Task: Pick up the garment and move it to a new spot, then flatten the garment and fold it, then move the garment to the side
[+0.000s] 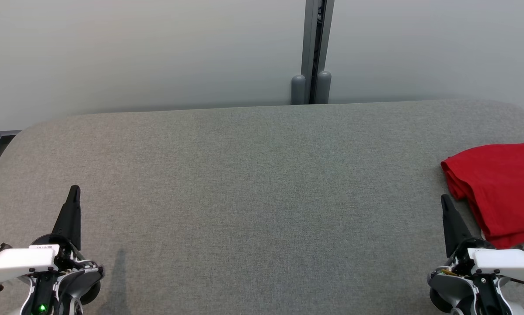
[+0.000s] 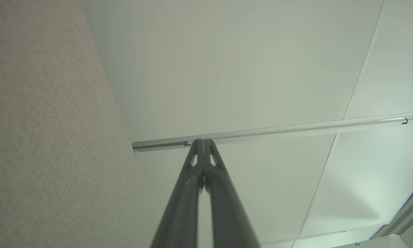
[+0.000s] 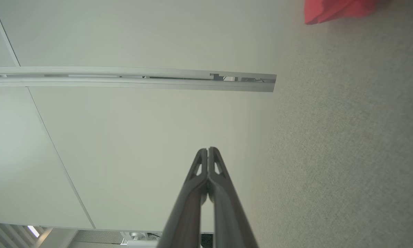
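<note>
Head view records a folded red cloth garment [image 1: 502, 192] lying at the far right of the grey fabric-covered table [image 1: 262, 175], with its right part cut off by the frame edge. The left gripper [image 1: 74, 192] sits at the lower left over bare table surface, well apart from the garment. The right gripper [image 1: 445, 203] sits at the lower right, its dark fingers just beside the garment's near-left edge. Contact cannot be confirmed from this angle, though the fingers appear clear of the cloth. Left wrist view shows that pincer's two fingers pressed together at the tips with nothing between them. Right wrist view shows the same: fingers together and empty, with a corner of the garment at the upper right. A grey metal post [image 1: 312, 52] stands behind the table between pale wall panels [image 1: 135, 52].
</note>
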